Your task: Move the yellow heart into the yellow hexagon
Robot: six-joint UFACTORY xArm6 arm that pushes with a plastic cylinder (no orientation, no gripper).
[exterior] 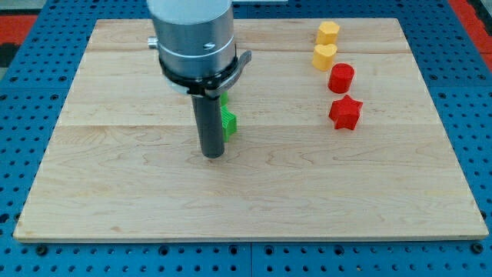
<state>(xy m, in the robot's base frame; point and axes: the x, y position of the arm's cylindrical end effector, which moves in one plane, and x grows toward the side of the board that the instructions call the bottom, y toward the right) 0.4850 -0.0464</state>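
Note:
The yellow heart (324,56) lies at the view's upper right on the wooden board (115,177). The yellow hexagon (328,32) sits just above it, close to or touching it. My tip (212,154) rests on the board near the middle, far to the left of and below both yellow blocks. The rod hangs from the grey arm end (194,38) at the view's top.
A red round block (340,78) sits just below and right of the heart, and a red star (345,112) below that. A green block (228,121) is partly hidden behind the rod, right beside my tip; its shape is unclear.

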